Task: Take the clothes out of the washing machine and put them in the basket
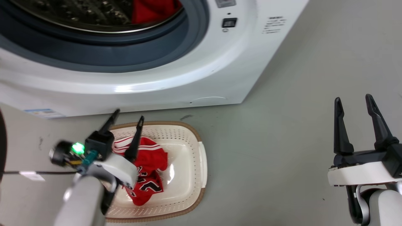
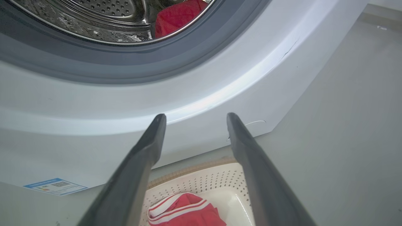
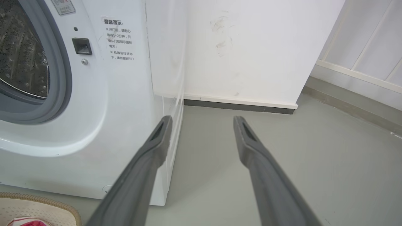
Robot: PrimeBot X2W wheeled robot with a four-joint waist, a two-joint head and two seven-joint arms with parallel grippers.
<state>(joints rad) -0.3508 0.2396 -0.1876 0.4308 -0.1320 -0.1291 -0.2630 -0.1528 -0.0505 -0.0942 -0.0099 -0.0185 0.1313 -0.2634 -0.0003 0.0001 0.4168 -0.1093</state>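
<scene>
Hovering above basket (image 1: 187,147), left pincer (image 1: 129,114) apart; right pincer (image 1: 353,98) apart; head view catches jersey (image 1: 149,163) print, left wrist view trim.

Right gripper (image 3: 202,121): two dark fingers spread apart, nothing between them.
Washing machine (image 3: 119,119): white, at left; grey door seal (image 3: 59,78) rings the steel drum (image 3: 19,62).
Basket (image 3: 67,208): rim corner at lower left, with a scrap of red cloth (image 3: 26,223) inside.
Floor (image 3: 314,163): grey, beneath the fingers.
</scene>
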